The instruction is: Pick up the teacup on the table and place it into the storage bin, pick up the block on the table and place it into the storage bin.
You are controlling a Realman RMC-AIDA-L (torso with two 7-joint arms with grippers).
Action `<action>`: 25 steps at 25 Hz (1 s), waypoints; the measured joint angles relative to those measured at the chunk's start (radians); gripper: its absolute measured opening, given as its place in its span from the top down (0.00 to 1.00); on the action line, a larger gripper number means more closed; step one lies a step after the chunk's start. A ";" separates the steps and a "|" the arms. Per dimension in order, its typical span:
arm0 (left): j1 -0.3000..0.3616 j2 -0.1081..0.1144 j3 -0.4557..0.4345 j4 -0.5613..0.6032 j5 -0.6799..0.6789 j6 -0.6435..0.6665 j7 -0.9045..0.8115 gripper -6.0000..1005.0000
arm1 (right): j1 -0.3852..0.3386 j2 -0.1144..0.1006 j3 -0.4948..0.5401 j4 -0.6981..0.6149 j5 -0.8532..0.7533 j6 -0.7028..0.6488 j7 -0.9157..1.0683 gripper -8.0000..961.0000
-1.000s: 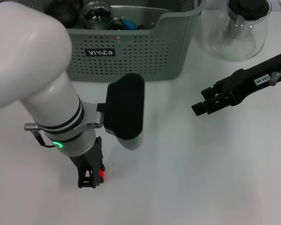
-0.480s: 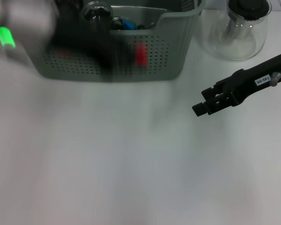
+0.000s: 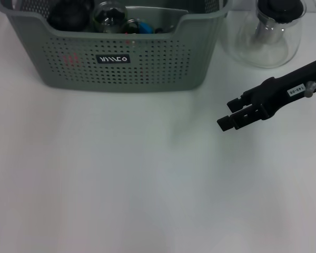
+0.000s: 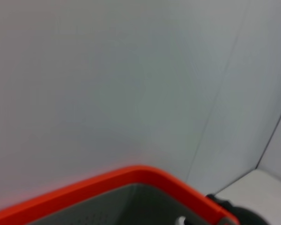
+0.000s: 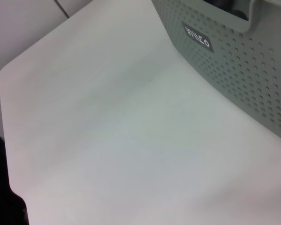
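The grey-green perforated plastic storage bin (image 3: 121, 58) stands on the white table (image 3: 121, 184), holding dark and glass items. Right of it stands a clear glass teapot (image 3: 268, 34). Below the teapot, the right gripper (image 3: 229, 118) hovers, fingers apart. Left gripper's fingers: cannot tell.

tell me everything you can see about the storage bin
The storage bin is a grey-green plastic basket with perforated walls, a dipped handle cut-out in its front rim and a small black label with white lettering. It stands upright at the far side of the white table. Inside lie a clear glass piece, something dark and something blue. No gripper touches it.
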 joint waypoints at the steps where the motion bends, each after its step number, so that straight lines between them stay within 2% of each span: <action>1: -0.016 0.005 0.009 -0.036 0.010 -0.023 0.003 0.76 | -0.001 0.000 -0.001 0.000 0.000 0.000 -0.001 0.20; 4: -0.053 0.004 0.054 -0.116 0.061 -0.105 0.003 0.75 | -0.001 -0.002 -0.001 0.000 0.000 0.001 -0.003 0.20; 8: -0.058 -0.030 0.084 -0.111 0.120 -0.158 -0.001 0.74 | -0.002 -0.003 -0.002 0.000 -0.002 0.002 -0.005 0.20; 9: -0.054 -0.033 0.084 -0.100 0.124 -0.154 -0.001 0.74 | -0.002 -0.003 -0.003 0.000 -0.003 0.003 -0.005 0.20; 13: -0.014 -0.039 0.073 0.005 0.069 -0.034 0.015 0.58 | -0.005 -0.005 -0.002 0.000 -0.004 0.005 -0.012 0.20; 14: 0.019 -0.043 0.071 0.070 0.007 0.047 0.037 0.54 | -0.005 -0.005 0.000 0.000 -0.005 0.005 -0.016 0.20; 15: 0.100 -0.054 0.070 0.181 -0.127 0.166 0.091 0.51 | -0.004 -0.005 0.001 -0.001 -0.005 0.005 -0.021 0.20; 16: 0.100 -0.054 0.070 0.181 -0.127 0.166 0.091 0.46 | -0.004 -0.005 0.003 -0.001 -0.003 0.004 -0.028 0.20; 19: 0.251 -0.088 0.049 0.320 -0.361 0.374 0.197 0.32 | -0.007 -0.004 0.015 -0.001 0.005 -0.003 -0.059 0.20; 22: 0.364 -0.137 -0.022 0.363 -0.444 0.571 0.299 0.19 | -0.010 0.002 0.036 -0.001 0.007 -0.012 -0.097 0.20; 23: 0.391 -0.146 -0.037 0.358 -0.447 0.606 0.327 0.15 | -0.011 0.004 0.044 -0.001 0.008 -0.016 -0.111 0.20; 25: 0.433 -0.156 -0.057 0.336 -0.448 0.653 0.374 0.15 | -0.013 0.008 0.065 0.000 0.008 -0.025 -0.140 0.20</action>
